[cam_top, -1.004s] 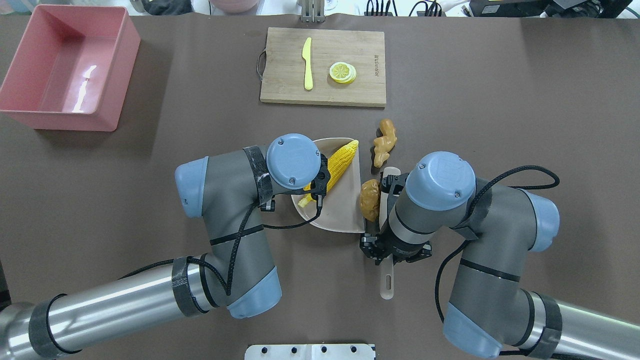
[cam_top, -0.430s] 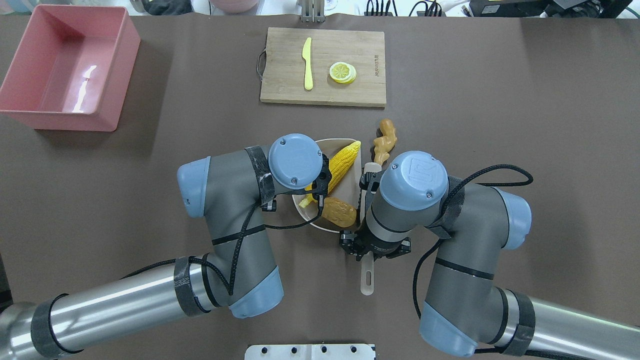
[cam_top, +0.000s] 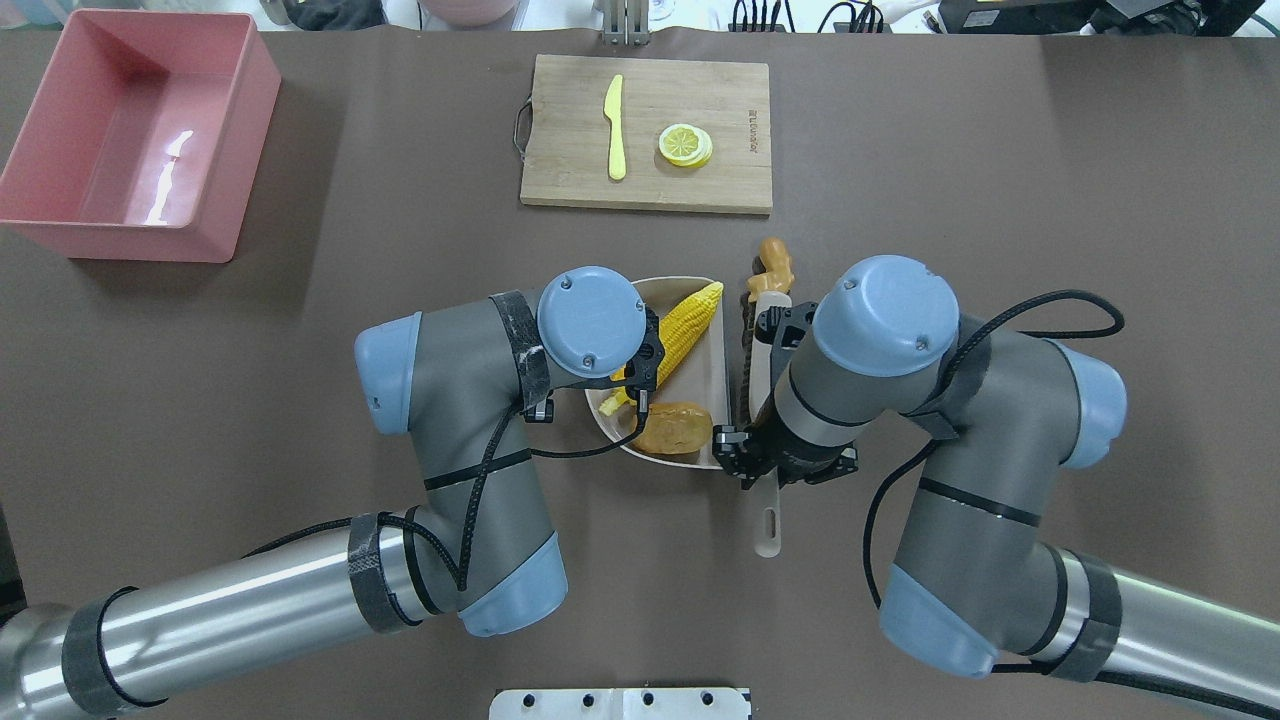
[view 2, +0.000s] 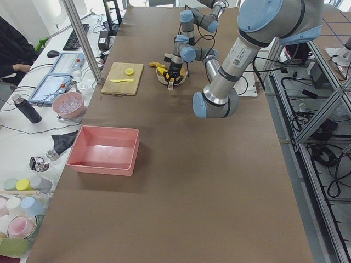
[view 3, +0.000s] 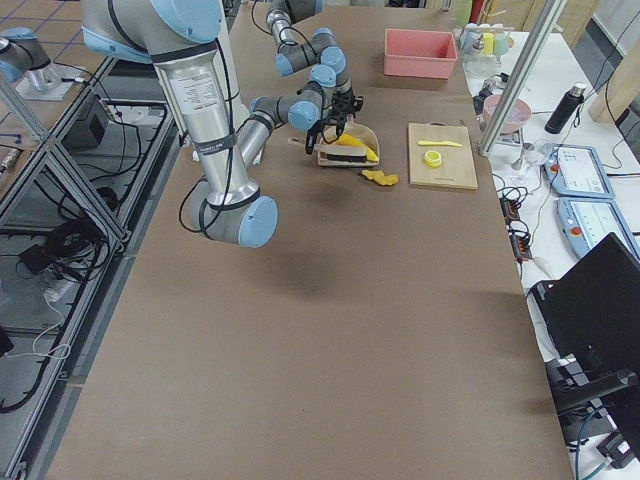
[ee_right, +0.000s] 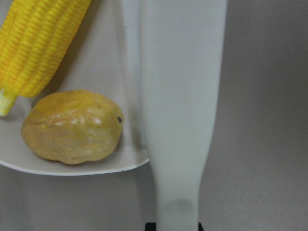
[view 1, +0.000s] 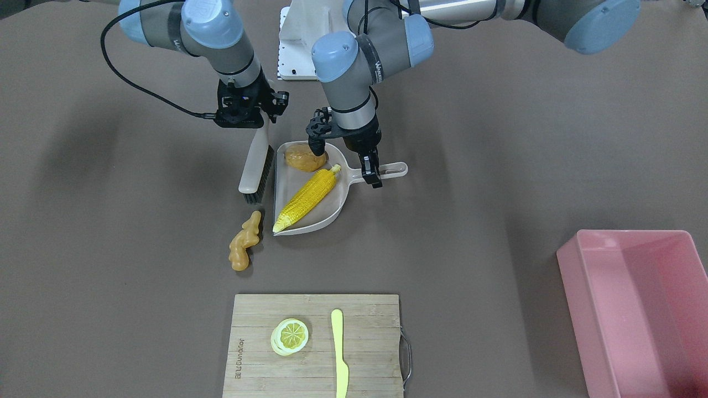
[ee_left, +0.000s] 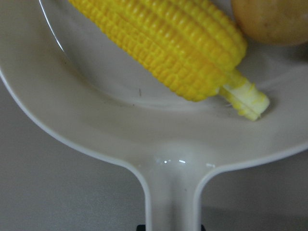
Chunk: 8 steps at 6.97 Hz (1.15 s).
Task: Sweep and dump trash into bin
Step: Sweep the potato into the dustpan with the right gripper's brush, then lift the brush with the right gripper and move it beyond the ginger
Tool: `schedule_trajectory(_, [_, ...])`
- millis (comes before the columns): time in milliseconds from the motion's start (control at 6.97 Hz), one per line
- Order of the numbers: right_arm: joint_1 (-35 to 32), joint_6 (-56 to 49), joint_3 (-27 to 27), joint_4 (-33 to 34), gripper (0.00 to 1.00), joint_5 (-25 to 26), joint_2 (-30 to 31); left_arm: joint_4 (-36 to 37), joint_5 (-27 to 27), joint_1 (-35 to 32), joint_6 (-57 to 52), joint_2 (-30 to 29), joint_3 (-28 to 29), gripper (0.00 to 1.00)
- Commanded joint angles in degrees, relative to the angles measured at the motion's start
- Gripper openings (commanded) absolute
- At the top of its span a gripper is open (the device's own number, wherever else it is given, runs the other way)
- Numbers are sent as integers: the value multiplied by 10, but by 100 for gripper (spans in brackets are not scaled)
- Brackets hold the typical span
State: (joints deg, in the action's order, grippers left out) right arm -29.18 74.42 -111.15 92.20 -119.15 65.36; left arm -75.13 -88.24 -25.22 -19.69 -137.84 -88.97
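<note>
Status: right gripper [view 1: 256, 126] is clamped on the brush [view 1: 255, 168] handle, and left gripper [view 1: 371, 172] is clamped on the dustpan [view 1: 331, 209] handle. In the pan: corn cob [view 1: 307, 199] and potato [view 1: 304, 158]. The ginger root [view 1: 243, 244] lies out on the bench [view 1: 498, 138], just past the brush tip and off the far corner of the pan mouth, its long axis roughly in line with the brush. The right arm is nearer, so I'd sweep sideways toward the pan. The bin [view 1: 575, 265] is well apart on the robot's left.

Overhead, the brush hides the near part of the knobby tan-orange ginger root [cam_top: 775, 260]; the front-facing view crops the pink rectangular plastic tub [view 1: 652, 309].
</note>
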Motion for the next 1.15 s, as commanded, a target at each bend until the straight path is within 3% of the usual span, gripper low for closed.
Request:
schedule_trajectory(0, [-44,-136,-14,13,0,2,58,1,1,0,-1,0,-1,0])
schedule_trajectory(143, [-72,-226,0,15,0,3,72,2,1,0,-2,0,-3,0])
schedule_trajectory(287, [-86,-299,48,11,0,1,71,2,0,0,-2,0,-5,0])
schedule_trajectory(574, [-135,-356,82,15,0,0,65,2,0,0,-1,0,-6,0])
schedule_trajectory(1004, [-123,-371,176,20,0,28,18,3,1,-2,-1,1,-7,0])
